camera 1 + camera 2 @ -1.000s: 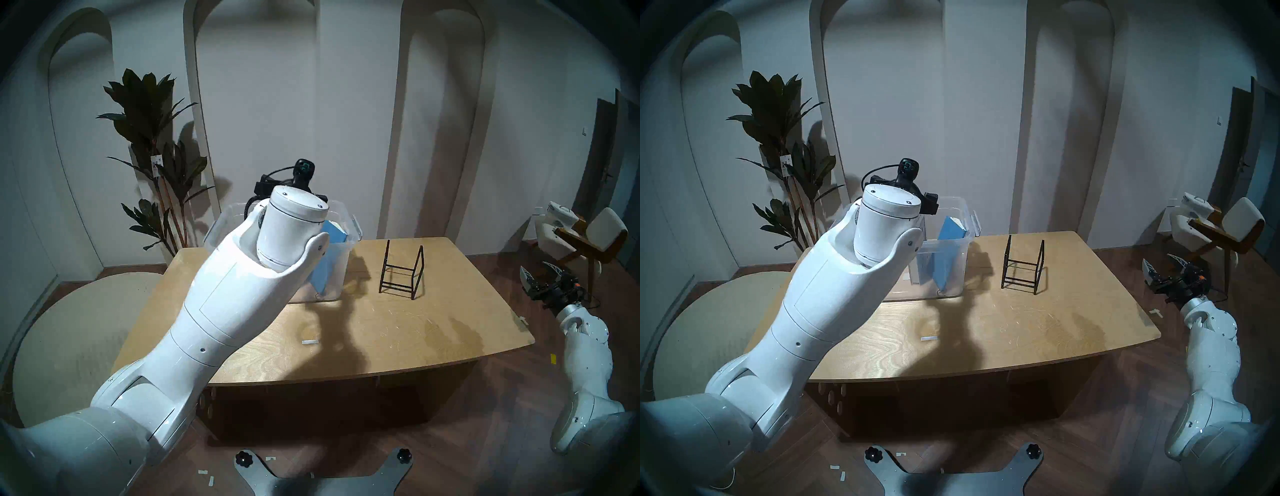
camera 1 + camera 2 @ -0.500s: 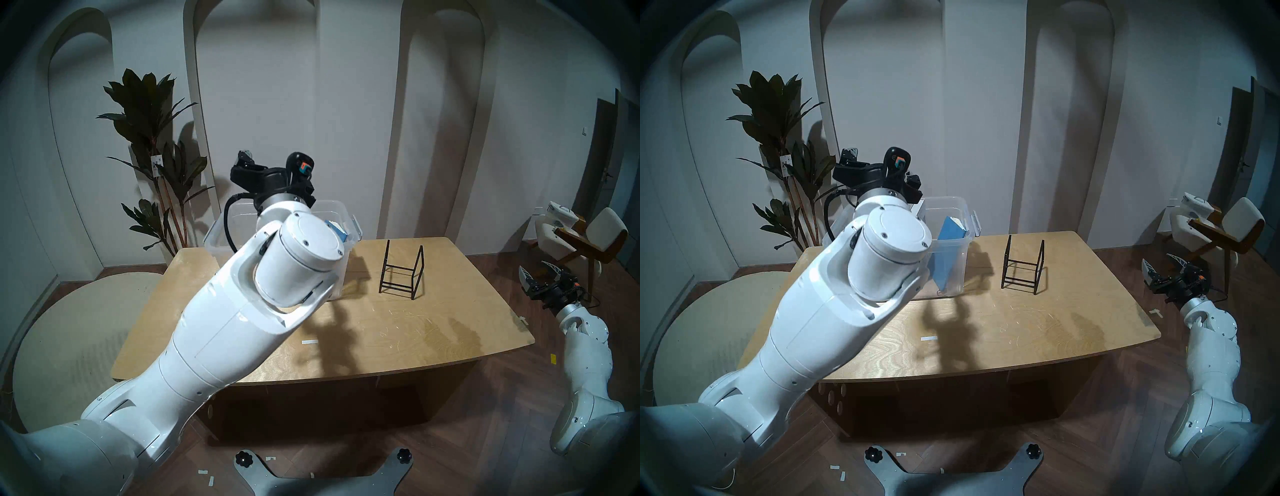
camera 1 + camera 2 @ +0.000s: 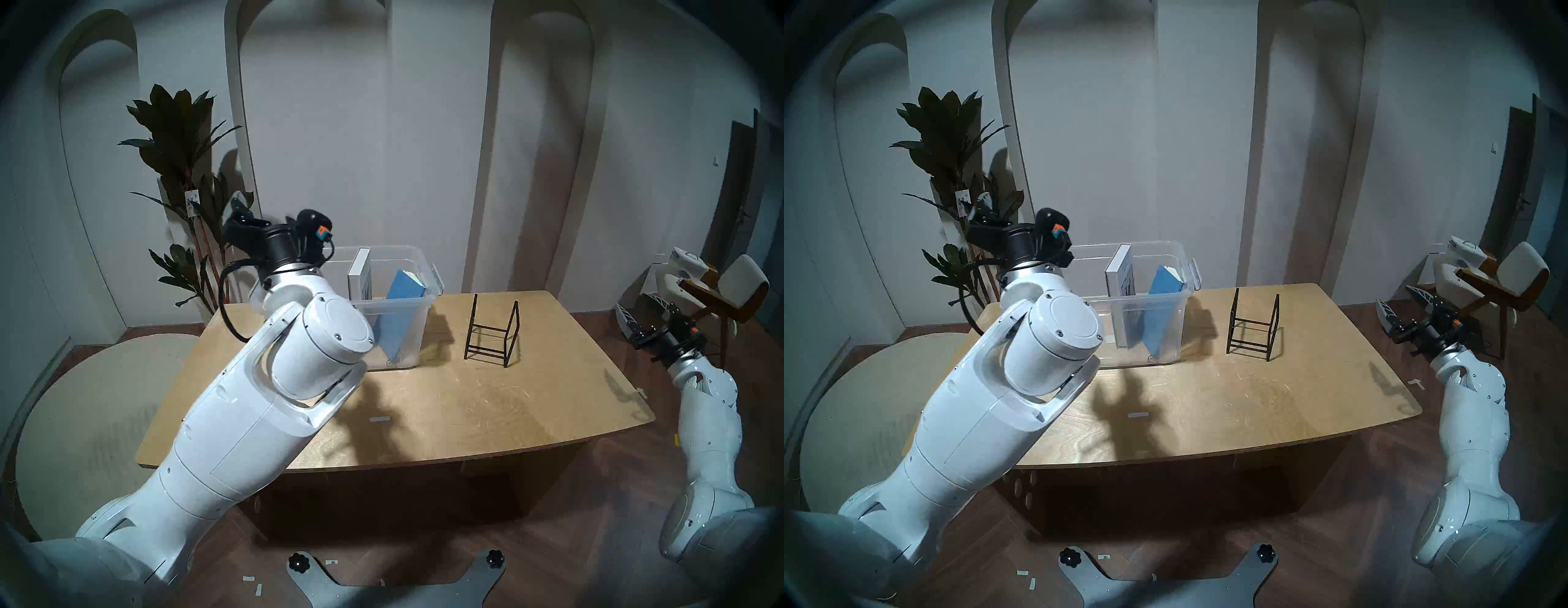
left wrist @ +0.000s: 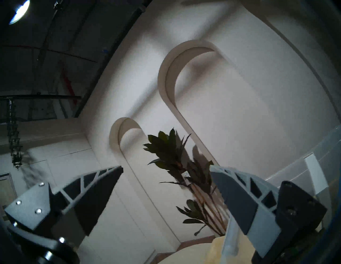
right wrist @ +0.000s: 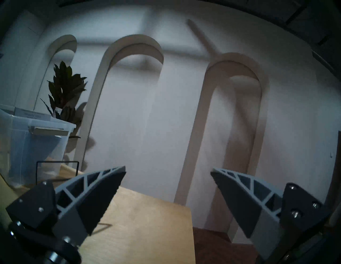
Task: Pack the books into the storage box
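The clear storage box [image 3: 396, 248] [image 3: 1153, 243] stands at the table's far left. Inside it, a white book [image 3: 359, 271] [image 3: 1119, 271] stands upright, and to its right a blue book [image 3: 403, 288] [image 3: 1166, 284] leans against the right wall. My left gripper [image 3: 237, 204] [image 4: 166, 167] is open and empty. It is raised left of the box and points at the plant and wall. Off the table's right edge, my right gripper [image 3: 642, 312] [image 5: 168, 169] is also open and empty. The right wrist view shows the box [image 5: 36, 140] at far left.
An empty black wire rack [image 3: 492, 331] [image 3: 1253, 327] stands on the wooden table [image 3: 466, 403] right of the box. A strip of white tape [image 3: 379, 419] lies mid-table. A tall plant [image 3: 186, 170] stands behind the left gripper. A chair [image 3: 729, 288] stands behind the right gripper.
My left arm has swung left and away from above the box, uncovering the white book standing inside. The right gripper has risen and moved a little left.
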Tool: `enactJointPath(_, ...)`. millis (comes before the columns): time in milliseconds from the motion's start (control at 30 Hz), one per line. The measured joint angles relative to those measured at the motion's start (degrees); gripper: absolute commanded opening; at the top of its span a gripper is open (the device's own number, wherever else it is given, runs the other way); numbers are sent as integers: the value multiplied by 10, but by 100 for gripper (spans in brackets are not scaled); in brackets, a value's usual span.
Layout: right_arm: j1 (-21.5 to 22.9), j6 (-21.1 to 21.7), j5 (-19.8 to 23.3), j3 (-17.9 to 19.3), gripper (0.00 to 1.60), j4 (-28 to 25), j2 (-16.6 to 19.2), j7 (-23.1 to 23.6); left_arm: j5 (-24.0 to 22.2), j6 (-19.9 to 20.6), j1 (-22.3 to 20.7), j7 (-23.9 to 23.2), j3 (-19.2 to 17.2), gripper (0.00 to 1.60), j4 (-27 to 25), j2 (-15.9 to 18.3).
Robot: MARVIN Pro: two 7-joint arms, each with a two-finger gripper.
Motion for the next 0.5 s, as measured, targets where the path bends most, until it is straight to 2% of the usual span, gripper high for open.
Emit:
enactJointPath(233, 9, 13, 22, -1, 160, -50, -21, 16, 11, 0, 45, 0, -55, 160, -14, 16)
enactJointPath(500, 19, 53, 37, -19, 160, -110, -53, 19, 7, -3, 90, 1, -118, 160, -30, 10)
